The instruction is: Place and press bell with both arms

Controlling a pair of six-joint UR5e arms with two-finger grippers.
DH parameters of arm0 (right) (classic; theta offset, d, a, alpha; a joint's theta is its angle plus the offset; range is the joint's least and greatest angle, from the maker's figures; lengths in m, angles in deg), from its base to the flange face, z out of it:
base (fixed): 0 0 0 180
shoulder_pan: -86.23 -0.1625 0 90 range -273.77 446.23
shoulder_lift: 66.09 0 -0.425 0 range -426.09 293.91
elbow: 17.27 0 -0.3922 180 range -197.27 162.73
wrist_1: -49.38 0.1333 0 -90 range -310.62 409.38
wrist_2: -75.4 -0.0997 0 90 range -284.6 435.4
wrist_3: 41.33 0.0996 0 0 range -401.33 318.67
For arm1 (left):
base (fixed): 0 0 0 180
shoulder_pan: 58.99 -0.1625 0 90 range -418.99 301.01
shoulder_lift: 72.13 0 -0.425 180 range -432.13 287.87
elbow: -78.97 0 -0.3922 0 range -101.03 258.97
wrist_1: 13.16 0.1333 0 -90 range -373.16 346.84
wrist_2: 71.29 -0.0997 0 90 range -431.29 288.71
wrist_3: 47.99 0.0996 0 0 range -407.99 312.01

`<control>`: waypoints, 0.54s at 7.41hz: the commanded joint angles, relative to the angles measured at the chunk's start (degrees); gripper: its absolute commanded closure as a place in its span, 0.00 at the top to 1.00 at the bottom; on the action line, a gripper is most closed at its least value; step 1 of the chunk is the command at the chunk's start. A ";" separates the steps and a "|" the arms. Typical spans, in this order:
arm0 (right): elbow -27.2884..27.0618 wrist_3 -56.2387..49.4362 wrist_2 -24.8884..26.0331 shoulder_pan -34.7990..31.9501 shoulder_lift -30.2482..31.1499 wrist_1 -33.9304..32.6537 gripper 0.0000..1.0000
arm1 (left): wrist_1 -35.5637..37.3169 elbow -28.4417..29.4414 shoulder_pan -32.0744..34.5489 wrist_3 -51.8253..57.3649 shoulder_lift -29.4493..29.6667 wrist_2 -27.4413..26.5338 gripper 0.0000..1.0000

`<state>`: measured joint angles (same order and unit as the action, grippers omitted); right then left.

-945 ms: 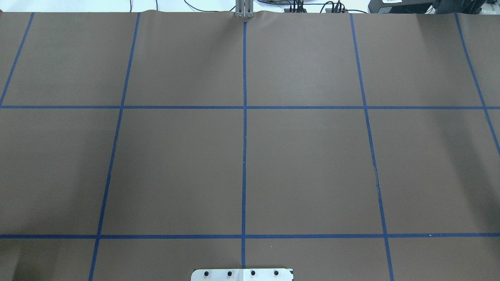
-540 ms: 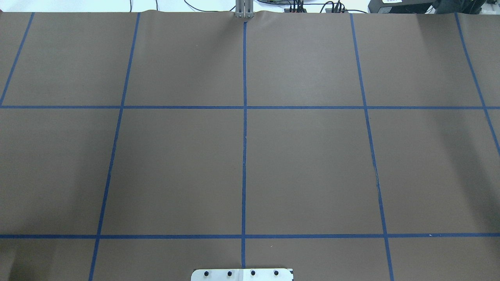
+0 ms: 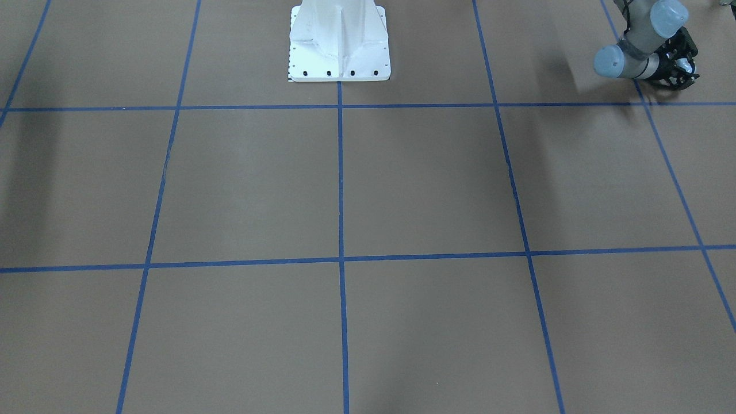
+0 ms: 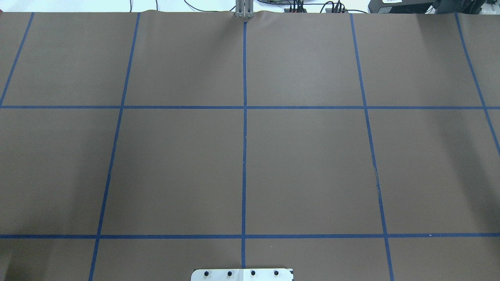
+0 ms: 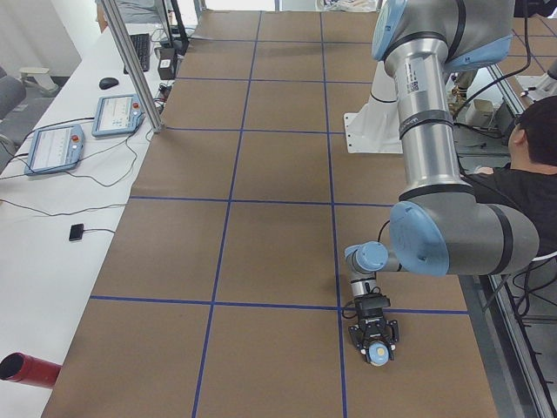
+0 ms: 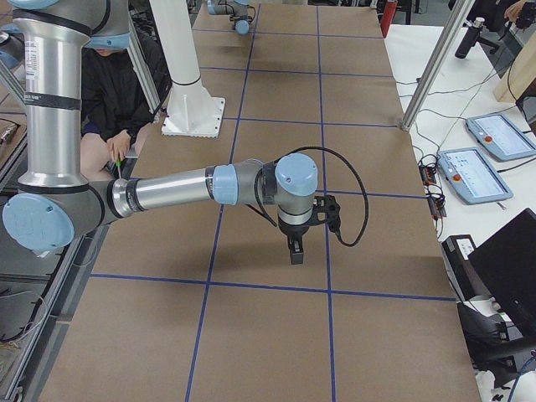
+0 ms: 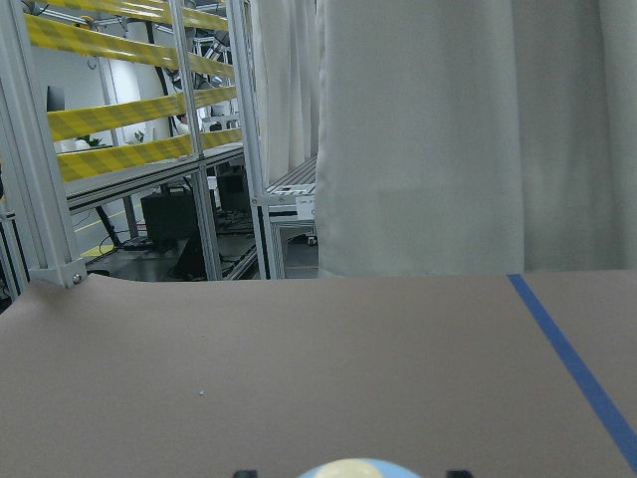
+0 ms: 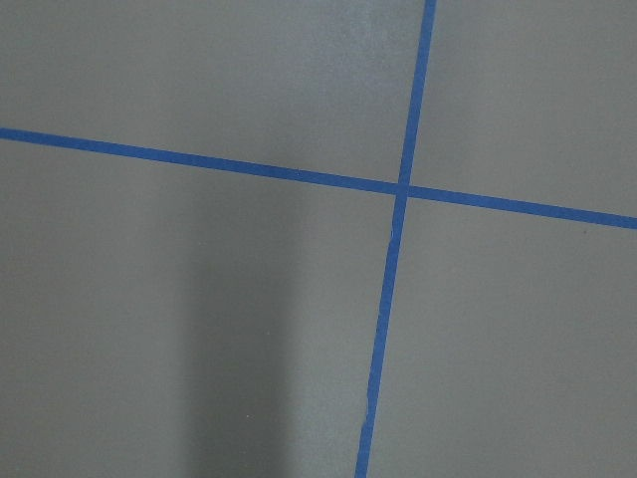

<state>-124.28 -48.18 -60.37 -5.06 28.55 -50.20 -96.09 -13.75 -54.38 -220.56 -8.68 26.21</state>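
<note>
While the bell [image 5: 378, 354] is pinched between the fingers of the left gripper [image 5: 378, 346], low at the table [image 5: 261, 261] near its left end, whether it rests there or is lifted, cannot tell. Wrist lies flat, likely to grip the bell from the side. Well apart, the right gripper [image 6: 296, 249] hangs pointing down; spread or closed, cannot tell. Probably held ready for the press.

The table [image 4: 312, 164] is covered with brown paper [image 4: 175, 171] crossed by blue tape lines [image 4: 244, 156] — overhead, a white pedestal base [image 4: 242, 274] is bolted at 6 o'clock.
</note>
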 commanded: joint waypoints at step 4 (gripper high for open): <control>0.13 0.00 -0.11 0.06 0.10 -0.44 1.00 | -0.39 -10.43 0.84 12.14 -12.99 0.06 0.00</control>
<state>-124.22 -48.18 -60.42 -5.00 28.61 -50.52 -96.62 -20.43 -53.92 -212.21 -18.81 26.31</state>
